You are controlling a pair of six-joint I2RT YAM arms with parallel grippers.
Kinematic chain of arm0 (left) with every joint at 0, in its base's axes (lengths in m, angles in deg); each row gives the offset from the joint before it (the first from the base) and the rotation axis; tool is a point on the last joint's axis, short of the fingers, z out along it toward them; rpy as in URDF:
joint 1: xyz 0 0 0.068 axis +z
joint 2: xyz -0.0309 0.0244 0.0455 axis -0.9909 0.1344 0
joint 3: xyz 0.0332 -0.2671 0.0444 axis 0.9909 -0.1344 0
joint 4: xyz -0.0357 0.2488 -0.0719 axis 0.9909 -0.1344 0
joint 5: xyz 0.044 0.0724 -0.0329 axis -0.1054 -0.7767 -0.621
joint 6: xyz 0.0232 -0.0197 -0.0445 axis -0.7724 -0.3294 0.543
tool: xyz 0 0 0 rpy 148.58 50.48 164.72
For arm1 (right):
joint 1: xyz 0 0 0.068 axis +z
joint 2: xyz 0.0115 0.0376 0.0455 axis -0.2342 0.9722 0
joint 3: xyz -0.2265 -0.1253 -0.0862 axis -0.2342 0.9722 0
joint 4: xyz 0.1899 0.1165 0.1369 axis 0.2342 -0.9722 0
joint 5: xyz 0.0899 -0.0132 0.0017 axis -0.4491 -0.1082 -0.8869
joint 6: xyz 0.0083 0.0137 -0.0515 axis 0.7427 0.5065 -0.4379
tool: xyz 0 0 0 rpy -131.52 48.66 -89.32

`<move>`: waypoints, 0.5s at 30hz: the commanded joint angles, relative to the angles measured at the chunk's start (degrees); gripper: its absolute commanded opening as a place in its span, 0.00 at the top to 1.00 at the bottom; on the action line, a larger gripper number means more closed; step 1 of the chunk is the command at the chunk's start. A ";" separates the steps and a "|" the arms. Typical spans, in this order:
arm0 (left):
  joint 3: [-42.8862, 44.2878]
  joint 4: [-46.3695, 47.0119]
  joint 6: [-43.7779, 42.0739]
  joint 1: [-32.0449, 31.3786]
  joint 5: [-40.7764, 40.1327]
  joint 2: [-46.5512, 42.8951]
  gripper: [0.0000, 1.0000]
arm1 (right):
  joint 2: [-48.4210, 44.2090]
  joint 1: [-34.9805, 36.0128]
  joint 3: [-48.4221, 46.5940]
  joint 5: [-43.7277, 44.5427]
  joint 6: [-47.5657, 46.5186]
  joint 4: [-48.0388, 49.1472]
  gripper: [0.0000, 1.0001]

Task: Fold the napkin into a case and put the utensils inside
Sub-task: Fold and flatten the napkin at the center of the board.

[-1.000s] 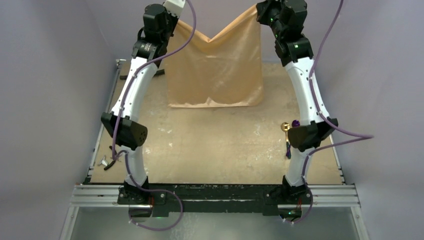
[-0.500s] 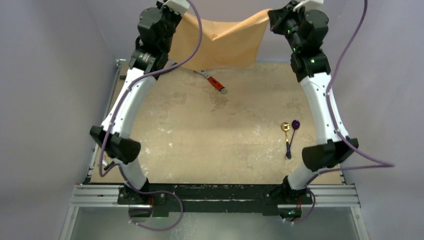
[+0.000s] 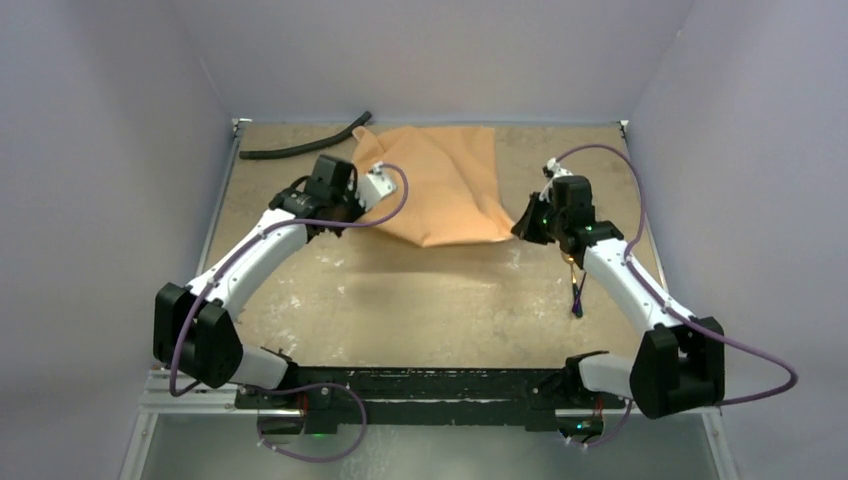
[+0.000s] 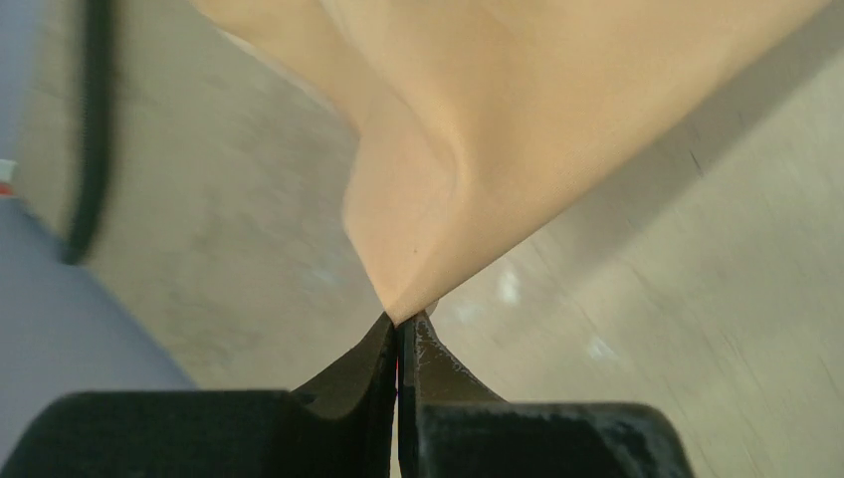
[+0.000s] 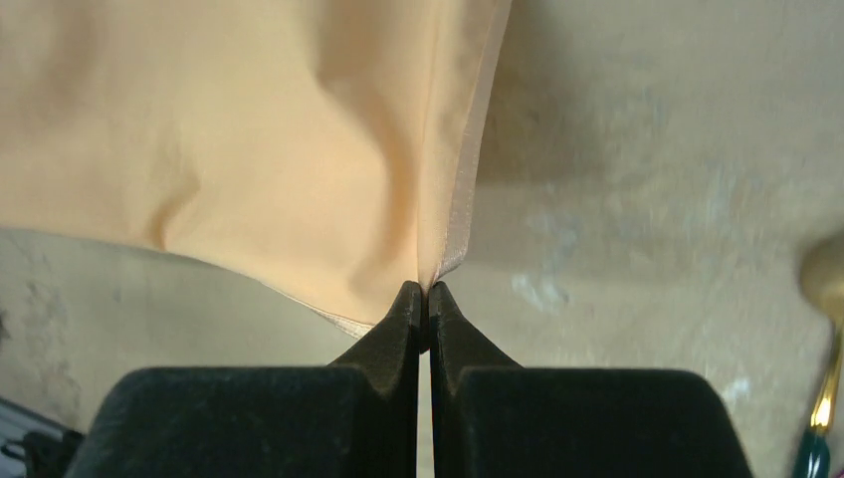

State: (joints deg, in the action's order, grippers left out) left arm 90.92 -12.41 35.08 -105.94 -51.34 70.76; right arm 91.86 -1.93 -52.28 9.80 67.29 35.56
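The peach-orange napkin (image 3: 440, 185) is at the back centre, its near edge held up above the table. My left gripper (image 3: 375, 195) is at its left side, and the left wrist view shows it (image 4: 401, 321) shut on a corner of the napkin (image 4: 498, 119). My right gripper (image 3: 520, 225) is at the cloth's near right corner; the right wrist view has it (image 5: 428, 289) pinching the hemmed corner of the napkin (image 5: 249, 149). The utensils (image 3: 577, 290) lie beside my right gripper, partly hidden. A gold spoon bowl (image 5: 826, 279) shows at the right edge of the right wrist view.
A curved black hose (image 3: 300, 148) lies at the back left by the table's edge, and appears blurred (image 4: 95, 129) in the left wrist view. Purple-grey walls close in the table on three sides. Bare worn tabletop (image 3: 420, 300) stretches between the arms.
Both arms have swung down from high at the back, still holding the napkin's corners. The cloth went from hanging high in the air to low over the table, its near edge still held up, covering the red-handled wrench.
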 commanded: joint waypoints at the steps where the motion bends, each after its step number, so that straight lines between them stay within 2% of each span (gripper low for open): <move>1: -5.63 -10.77 0.91 0.11 7.83 -1.02 1.00 | -8.93 0.95 1.99 -1.27 0.55 -7.87 1.00; 7: -7.21 -18.22 -1.69 -0.05 9.98 -1.58 1.00 | -14.23 4.53 6.00 -0.62 2.85 -16.12 1.00; 11: -7.39 -22.99 -3.26 -0.60 12.53 -2.60 1.00 | -12.88 8.73 6.46 1.22 4.54 -18.59 1.00; 15: -7.39 -23.19 -3.22 -1.15 13.07 -2.20 1.00 | -10.83 9.04 5.39 1.82 4.45 -18.06 1.00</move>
State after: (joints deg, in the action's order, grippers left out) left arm 83.49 -32.95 33.22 -106.40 -41.18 69.62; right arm 79.78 6.95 -46.25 10.06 70.48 19.48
